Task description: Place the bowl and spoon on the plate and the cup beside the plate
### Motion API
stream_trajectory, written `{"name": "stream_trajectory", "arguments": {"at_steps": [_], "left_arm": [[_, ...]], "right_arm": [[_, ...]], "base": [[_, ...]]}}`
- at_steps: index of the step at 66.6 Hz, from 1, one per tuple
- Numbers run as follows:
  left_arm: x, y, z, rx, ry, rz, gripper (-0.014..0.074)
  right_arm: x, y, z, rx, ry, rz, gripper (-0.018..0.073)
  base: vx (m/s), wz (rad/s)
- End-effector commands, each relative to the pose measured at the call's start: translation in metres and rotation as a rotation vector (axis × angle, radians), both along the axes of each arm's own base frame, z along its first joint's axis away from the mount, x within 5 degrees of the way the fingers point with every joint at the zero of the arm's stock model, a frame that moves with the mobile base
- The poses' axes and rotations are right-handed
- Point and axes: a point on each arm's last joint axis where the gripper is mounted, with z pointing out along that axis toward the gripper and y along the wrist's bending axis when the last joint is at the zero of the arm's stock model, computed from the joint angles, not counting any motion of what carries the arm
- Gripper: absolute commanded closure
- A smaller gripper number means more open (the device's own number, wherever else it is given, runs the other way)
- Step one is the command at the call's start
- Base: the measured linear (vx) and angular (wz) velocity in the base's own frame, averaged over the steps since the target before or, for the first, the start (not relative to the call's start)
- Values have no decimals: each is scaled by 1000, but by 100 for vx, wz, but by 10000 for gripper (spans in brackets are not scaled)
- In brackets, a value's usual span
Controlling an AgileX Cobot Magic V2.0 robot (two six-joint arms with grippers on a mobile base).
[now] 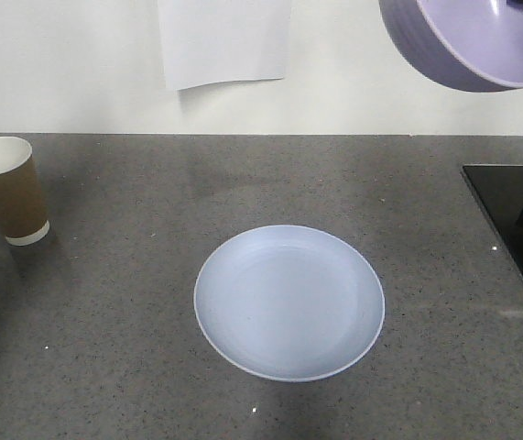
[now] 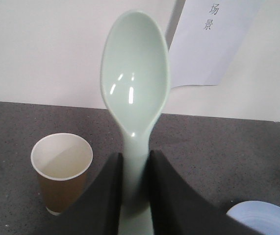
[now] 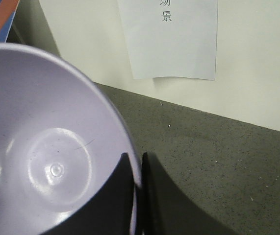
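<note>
Found bowl (image 1: 481, 41) pinched at rim in right gripper (image 3: 136, 156), aloft and tilted, well apart from plate (image 1: 288, 302). Found spoon (image 2: 136, 88) clamped by handle in left gripper (image 2: 135, 157); cup (image 1: 9, 197) left of plate. Recommend levelling bowl, lowering onto plate centre, releasing only once seated. Height above plate hard to judge.

Soft light, glints on spoon (image 2: 135, 73)

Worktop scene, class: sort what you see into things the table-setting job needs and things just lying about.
Job things: plate; cup; bowl, held aloft; spoon, held.
Lying about: paper sheet on the wall; black panel at the counter's right edge.
</note>
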Motion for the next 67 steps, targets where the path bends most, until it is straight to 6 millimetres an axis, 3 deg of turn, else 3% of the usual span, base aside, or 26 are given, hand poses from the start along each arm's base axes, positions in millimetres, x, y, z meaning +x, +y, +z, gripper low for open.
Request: {"name": "stream_trajectory", "arguments": {"at_steps": [1,67], "left_arm": [[-3,0,14,-22,-92,16,602],[-3,0,14,-22,-92,16,602]], "right_arm": [[-9,2,17,37,-90,-11,568],[-9,2,17,37,-90,-11,568]], "base": [[0,0],[0,0]]}}
